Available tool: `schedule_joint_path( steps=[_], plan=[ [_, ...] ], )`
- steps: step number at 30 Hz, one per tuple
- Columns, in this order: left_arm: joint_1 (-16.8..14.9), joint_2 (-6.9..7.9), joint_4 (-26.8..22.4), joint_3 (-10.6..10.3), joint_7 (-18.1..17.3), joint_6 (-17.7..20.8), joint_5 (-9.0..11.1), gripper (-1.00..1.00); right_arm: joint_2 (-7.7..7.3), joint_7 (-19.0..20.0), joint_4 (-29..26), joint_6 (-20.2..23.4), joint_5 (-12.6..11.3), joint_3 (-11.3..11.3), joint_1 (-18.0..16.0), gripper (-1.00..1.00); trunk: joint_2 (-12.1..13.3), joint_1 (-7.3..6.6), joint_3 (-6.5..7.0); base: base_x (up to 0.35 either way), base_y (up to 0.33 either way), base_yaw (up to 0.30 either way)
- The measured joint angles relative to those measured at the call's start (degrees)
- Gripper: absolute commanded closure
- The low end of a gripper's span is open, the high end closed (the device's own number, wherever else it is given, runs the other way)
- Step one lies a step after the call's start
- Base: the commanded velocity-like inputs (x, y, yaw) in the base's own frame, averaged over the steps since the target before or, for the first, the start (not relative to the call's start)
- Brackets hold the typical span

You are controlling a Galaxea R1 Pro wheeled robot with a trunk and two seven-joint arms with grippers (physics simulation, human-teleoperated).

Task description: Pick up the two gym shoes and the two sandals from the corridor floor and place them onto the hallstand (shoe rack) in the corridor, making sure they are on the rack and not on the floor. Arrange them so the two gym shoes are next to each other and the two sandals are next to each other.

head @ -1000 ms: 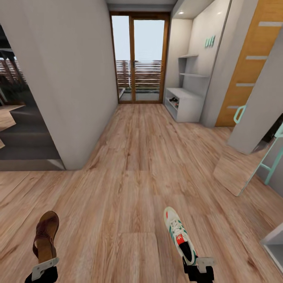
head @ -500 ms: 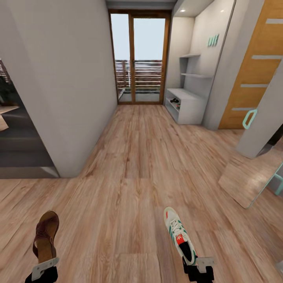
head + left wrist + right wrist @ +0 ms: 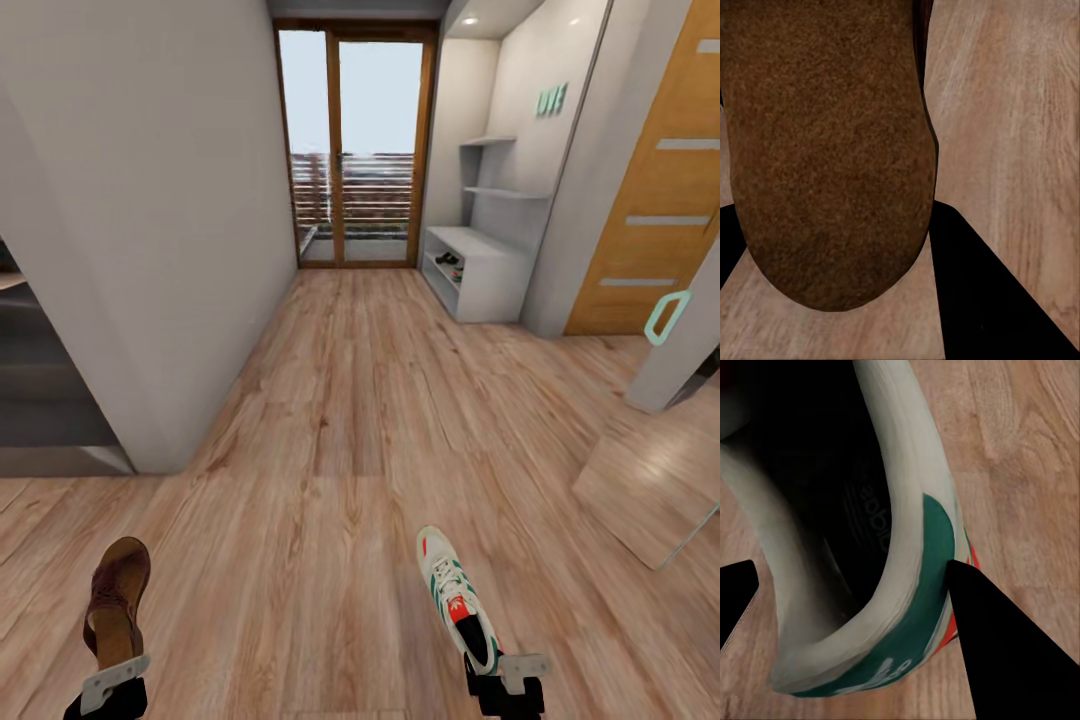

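Note:
A brown sandal (image 3: 115, 600) sticks out forward from my left gripper (image 3: 112, 682), which is shut on its heel end low at the left. In the left wrist view the sandal (image 3: 832, 165) lies between the dark fingers (image 3: 982, 307). My right gripper (image 3: 505, 675) is shut on the heel of a white gym shoe (image 3: 455, 598) with green stripes. Up close, a finger (image 3: 1012, 652) presses on that gym shoe's rim (image 3: 911, 585). Both hang above the corridor floor (image 3: 350, 420). The pale-grey hallstand (image 3: 490, 275) stands far ahead on the right, with small shapes in its slot, too small to tell.
A grey wall corner (image 3: 150, 300) juts in at the left. Glass doors (image 3: 355, 150) close the corridor's far end. On the right are a wooden door (image 3: 660, 200), a grey panel with a teal handle (image 3: 665, 318), and a reflective panel (image 3: 650, 490).
The whole view has shifted: the hallstand and doors look nearer, and the left wall corner has slid left and down. The sandal and gym shoe stay held in the same places.

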Motion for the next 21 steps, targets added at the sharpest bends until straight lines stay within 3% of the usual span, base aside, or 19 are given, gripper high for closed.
schedule_joint_path(
  steps=[21],
  plan=[
    [0.00, 0.00, 0.00, 0.00, 0.00, 0.00, 0.00, 1.00, 0.00, 0.00, 0.00, 0.00, 0.00, 0.00, -0.02, 1.00, 0.00, 0.00, 0.00, 0.338, 0.000, 0.000]
  ],
)
